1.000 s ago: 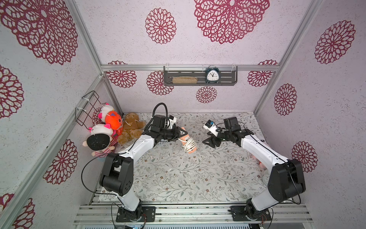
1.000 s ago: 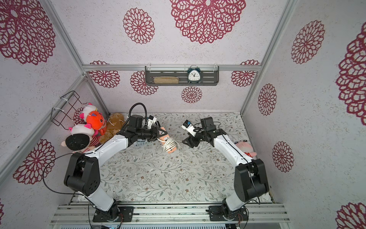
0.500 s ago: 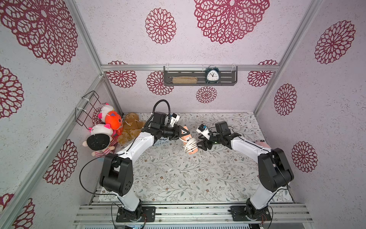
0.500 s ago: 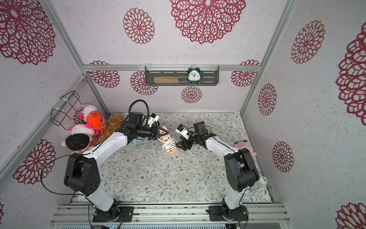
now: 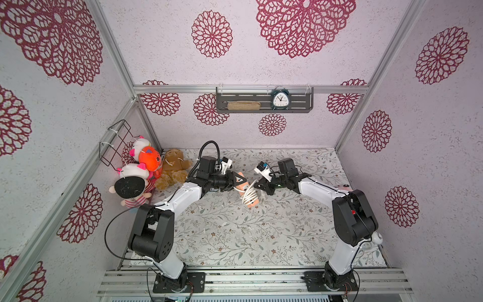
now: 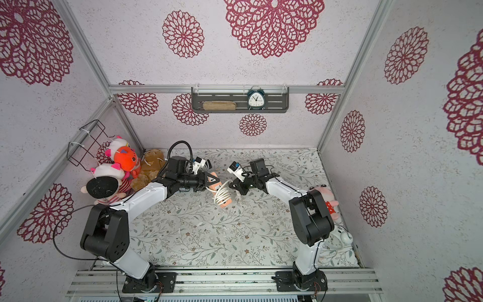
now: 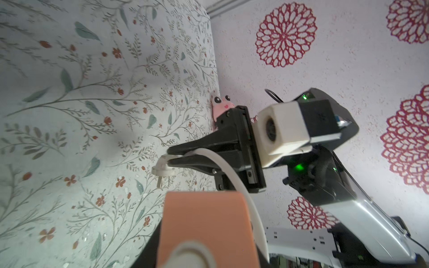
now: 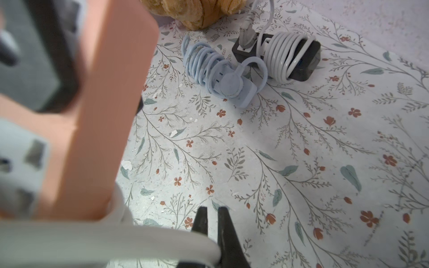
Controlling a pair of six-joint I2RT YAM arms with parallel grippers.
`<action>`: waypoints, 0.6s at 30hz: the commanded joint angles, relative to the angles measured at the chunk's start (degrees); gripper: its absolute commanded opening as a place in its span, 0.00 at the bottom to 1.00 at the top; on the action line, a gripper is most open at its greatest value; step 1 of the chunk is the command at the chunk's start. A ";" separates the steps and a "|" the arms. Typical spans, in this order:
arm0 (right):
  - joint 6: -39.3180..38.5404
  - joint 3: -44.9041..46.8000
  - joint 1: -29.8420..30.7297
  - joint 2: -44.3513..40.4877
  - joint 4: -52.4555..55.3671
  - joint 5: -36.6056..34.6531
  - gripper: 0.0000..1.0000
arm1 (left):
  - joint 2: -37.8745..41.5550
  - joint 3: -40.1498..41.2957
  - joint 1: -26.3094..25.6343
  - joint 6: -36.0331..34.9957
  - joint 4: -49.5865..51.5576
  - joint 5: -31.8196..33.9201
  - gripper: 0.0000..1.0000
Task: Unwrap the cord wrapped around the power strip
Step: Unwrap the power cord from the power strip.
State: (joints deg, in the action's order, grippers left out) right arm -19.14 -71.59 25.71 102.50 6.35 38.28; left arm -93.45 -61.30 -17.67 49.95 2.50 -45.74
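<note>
An orange power strip [image 5: 253, 204] [image 6: 225, 203] hangs tilted above the table, with a white cord [image 5: 248, 194] [image 6: 220, 195] coiled round its middle. My left gripper [image 5: 234, 181] [image 6: 207, 183] is shut on the strip's upper end; in the left wrist view the strip [image 7: 204, 222] fills the space between the jaws. My right gripper [image 5: 257, 187] [image 6: 231, 186] [image 7: 173, 156] is shut on the loose cord [image 7: 232, 176] just behind its plug [image 7: 162, 168]. In the right wrist view the cord [image 8: 116, 241] crosses the nearly closed fingers [image 8: 224, 222], beside the strip [image 8: 104, 116].
A pale blue power strip [image 8: 218, 72] and a black one [image 8: 301, 62], both cord-wrapped, lie on the floral table near a brown plush [image 8: 197, 11]. Plush toys [image 5: 146, 170] crowd the back left corner under a wire basket [image 5: 117, 143]. A pink plush [image 6: 328, 196] sits at the right wall.
My right gripper has swung left to the power strip and shut on the cord by the plug. The left gripper has kept the strip nearly still.
</note>
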 commanded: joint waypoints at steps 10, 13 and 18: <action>8.27 5.23 1.88 -17.06 1.10 -6.21 0.00 | 1.01 7.92 1.10 23.79 -36.63 22.85 0.00; 10.07 8.71 1.89 -18.29 -0.23 -8.31 0.00 | 0.90 8.36 1.98 27.18 -40.47 21.55 0.00; 12.73 9.85 0.87 -15.24 -1.62 -12.52 0.00 | 0.17 11.54 3.60 35.51 -52.51 15.42 0.00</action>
State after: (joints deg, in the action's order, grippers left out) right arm -10.00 -61.25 27.35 86.37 7.53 28.73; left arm -92.60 -51.07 -14.94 77.73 -36.71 -27.16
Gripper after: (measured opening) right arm 0.098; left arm 0.373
